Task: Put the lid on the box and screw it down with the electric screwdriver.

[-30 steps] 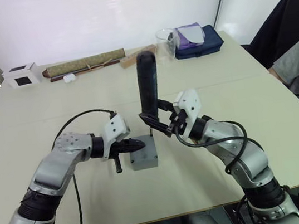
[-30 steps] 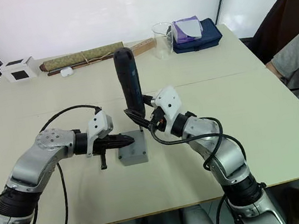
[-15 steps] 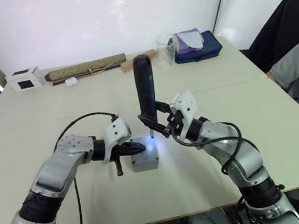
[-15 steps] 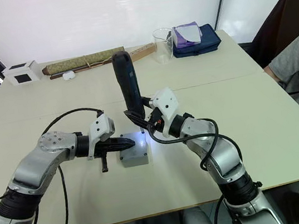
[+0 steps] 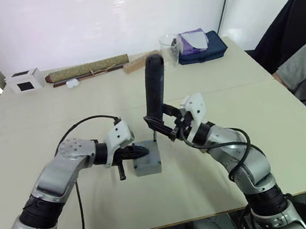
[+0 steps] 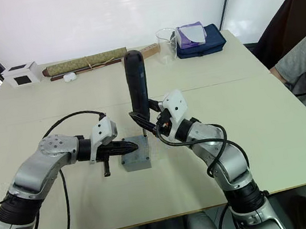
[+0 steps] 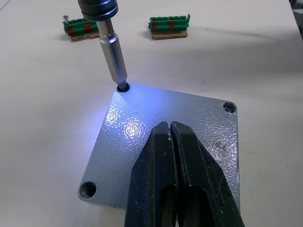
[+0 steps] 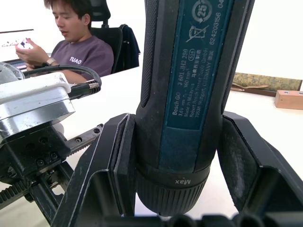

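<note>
While our right gripper (image 5: 169, 128) clamps the long slim black electric screwdriver (image 5: 153, 91) near its lower end, the tool stands almost upright, its top tilted slightly right, with the metal bit (image 7: 113, 61) seated in the far-right corner hole of the flat square grey plastic lid (image 7: 184, 123). The lid sits on the grey box (image 5: 147, 160) at mid-table, directly beneath that gripper. Our left gripper (image 7: 176, 142), fingers pressed together, bears on the lid from the left.

The pale bench (image 5: 70, 213) carries the grey box (image 5: 148, 160) near its middle. Along its far edge lie a white cube (image 5: 23, 81), a rolled olive bundle (image 5: 87, 68), a wooden block (image 5: 134, 64), a clear cup (image 5: 169, 46) and a navy pouch (image 5: 203, 46).
</note>
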